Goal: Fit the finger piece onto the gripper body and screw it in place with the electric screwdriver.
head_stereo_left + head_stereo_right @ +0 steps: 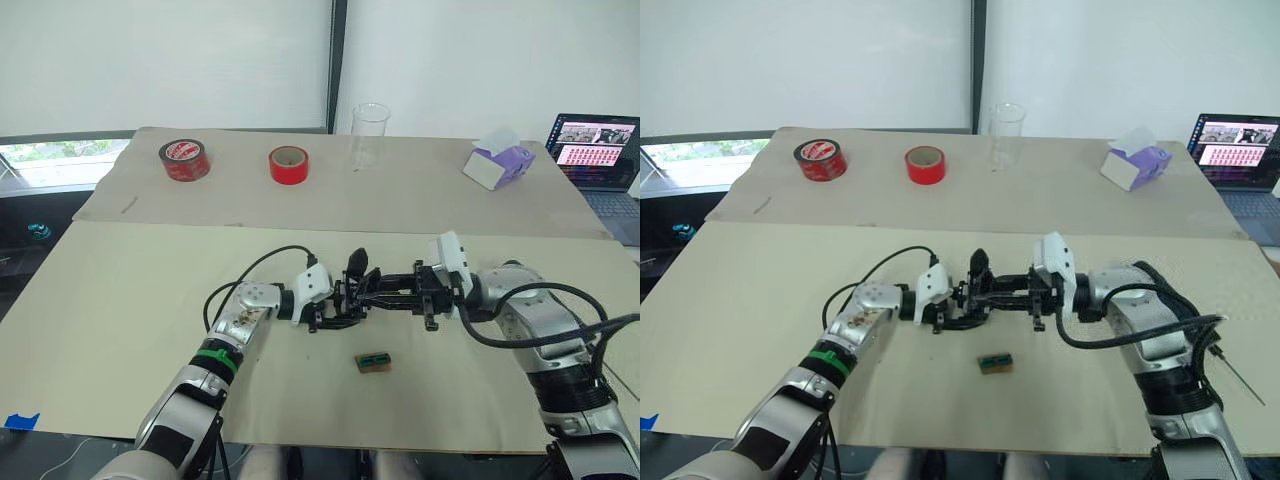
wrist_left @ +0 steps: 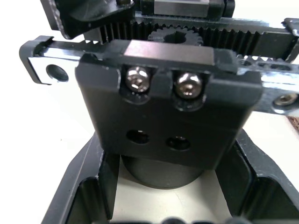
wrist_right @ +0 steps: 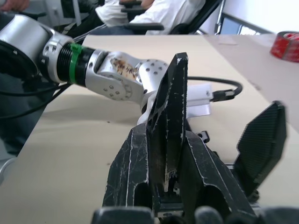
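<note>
Two end effectors meet mid-bench: left end effector [image 1: 335, 312] clamps the gripper body [image 1: 352, 290]; right end effector [image 3: 180, 186] pinches the finger piece [image 3: 167, 122]; green-brown block [image 1: 373, 362] lies near; tape rolls [image 1: 184, 160] well behind.

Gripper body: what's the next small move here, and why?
Probably ease the right pincer in, bringing the finger piece it clamps toward the gripper body. Its mounting block shows two empty holes below two seated screws, and the piece is not yet on it.
</note>
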Motion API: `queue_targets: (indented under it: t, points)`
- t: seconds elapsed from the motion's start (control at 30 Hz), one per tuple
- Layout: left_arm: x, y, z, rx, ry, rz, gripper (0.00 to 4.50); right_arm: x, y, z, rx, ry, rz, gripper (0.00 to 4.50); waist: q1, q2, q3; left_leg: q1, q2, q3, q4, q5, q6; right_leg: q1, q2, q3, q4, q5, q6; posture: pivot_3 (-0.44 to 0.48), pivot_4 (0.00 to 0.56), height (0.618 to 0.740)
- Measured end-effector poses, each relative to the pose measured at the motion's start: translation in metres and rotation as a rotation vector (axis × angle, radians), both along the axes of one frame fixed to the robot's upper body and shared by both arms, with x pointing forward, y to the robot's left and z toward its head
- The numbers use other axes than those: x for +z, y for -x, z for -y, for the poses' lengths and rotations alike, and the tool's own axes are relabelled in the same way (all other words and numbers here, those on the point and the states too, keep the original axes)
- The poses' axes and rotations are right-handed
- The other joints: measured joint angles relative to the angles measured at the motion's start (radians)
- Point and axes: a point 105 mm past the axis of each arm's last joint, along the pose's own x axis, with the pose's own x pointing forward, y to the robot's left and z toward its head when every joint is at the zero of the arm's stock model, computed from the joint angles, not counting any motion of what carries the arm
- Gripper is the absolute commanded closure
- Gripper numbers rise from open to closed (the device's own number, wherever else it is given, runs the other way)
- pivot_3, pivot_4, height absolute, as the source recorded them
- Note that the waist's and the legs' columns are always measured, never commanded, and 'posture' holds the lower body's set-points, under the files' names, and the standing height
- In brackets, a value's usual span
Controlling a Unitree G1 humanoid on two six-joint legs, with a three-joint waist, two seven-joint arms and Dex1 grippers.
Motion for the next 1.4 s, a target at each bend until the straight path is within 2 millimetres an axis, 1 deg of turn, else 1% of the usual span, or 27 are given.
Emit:
queue_targets:
  t: [0.1, 0.33, 0.8, 1.17, 1.4]
  points:
    - [0.0, 0.0, 0.0, 0.0, -0.001, 0.001, 2.19, -0.007, -0.005, -0.003, 0.0, 0.025, -0.018, 4.1, -0.001, 0.0, 0.0, 0.0, 0.0, 0.0, 0.0, 0.0, 0.0, 0.0, 0.0, 0.0, 0.0, 0.0, 0.0, 0.0, 0.15, 0.74]
    - [0.0, 0.0, -0.001, -0.006, -0.004, 0.005, 2.19, -0.015, -0.015, -0.008, -0.025, 0.042, -0.034, 4.1, -0.002, 0.0, 0.0, 0.0, 0.0, 0.0, 0.0, 0.0, 0.0, 0.0, 0.0, 0.0, 0.0, 0.0, 0.0, 0.0, 0.15, 0.74]
    - [-0.002, 0.001, -0.003, 0.0, -0.009, -0.002, 2.19, -0.017, -0.015, -0.009, -0.011, 0.085, -0.023, 4.11, -0.004, 0.001, -0.001, 0.001, 0.0, 0.0, 0.0, 0.0, -0.001, 0.001, 0.0, 0.0, 0.0, 0.0, 0.0, 0.0, 0.15, 0.74]
    - [-0.004, 0.003, -0.003, 0.0, -0.007, -0.006, 2.19, -0.018, -0.013, -0.007, -0.008, 0.131, -0.06, 4.11, -0.005, 0.003, -0.002, 0.002, 0.0, 0.0, -0.001, 0.0, 0.0, 0.001, 0.0, 0.0, 0.0, 0.0, 0.0, 0.0, 0.15, 0.74]
    - [-0.005, 0.004, -0.004, 0.001, -0.008, -0.007, 2.19, -0.017, -0.014, -0.009, -0.004, 0.146, -0.064, 4.11, -0.005, 0.004, -0.002, 0.003, 0.0, 0.0, -0.001, 0.0, 0.0, 0.002, 0.0, 0.0, 0.0, 0.0, 0.0, 0.0, 0.15, 0.74]
